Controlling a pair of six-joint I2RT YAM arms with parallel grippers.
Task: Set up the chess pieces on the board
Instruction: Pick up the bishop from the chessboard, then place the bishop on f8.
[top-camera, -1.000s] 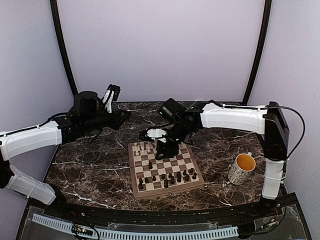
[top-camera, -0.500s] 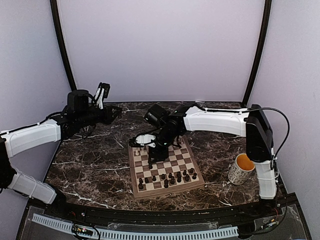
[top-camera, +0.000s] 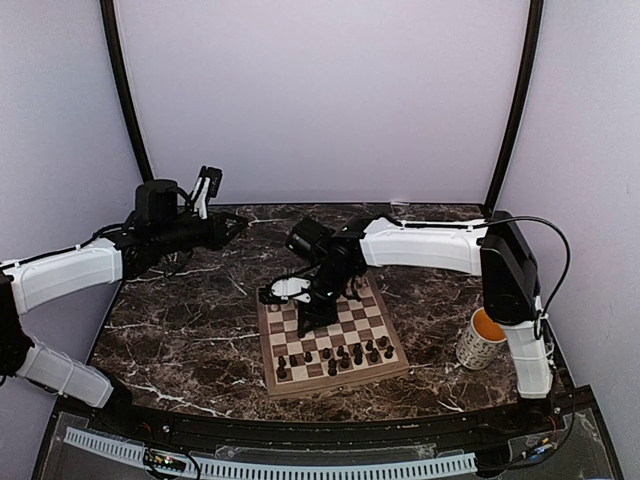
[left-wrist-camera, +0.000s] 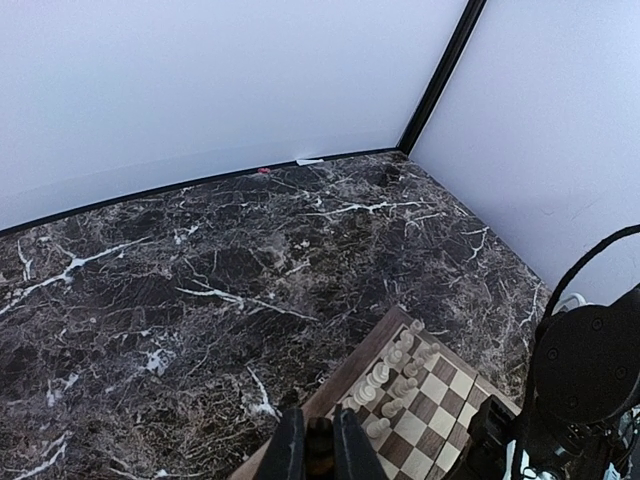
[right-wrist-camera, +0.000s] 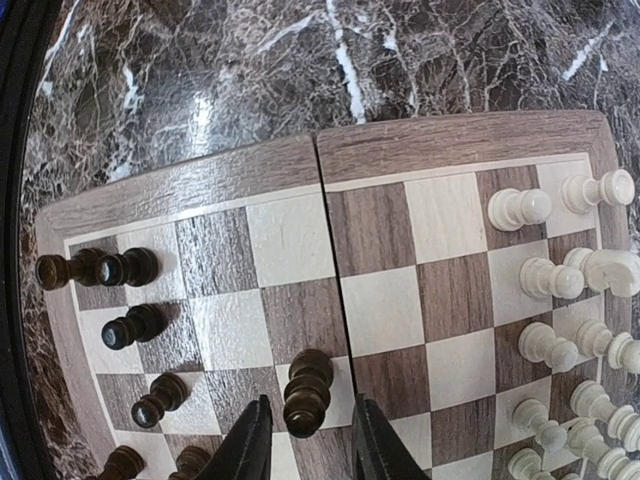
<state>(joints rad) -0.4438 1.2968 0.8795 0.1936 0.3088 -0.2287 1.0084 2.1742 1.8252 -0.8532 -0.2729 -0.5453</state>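
Dark piece stands on board btwn R gripper fingers, spread apart. L gripper fingers close together; can't tell if holding anything.

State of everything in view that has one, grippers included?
Flat wooden checkered chessboard: lying flat.
Pale cream turned chess pieces: upright along one board edge.
Dark brown chess pieces: upright near the opposite edge.
Lone dark piece: upright on the board, ungripped.
Right gripper: open, straddling it.
Left gripper: aloft, nearly closed; grip unclear.
Speckled mug: upright beside board.
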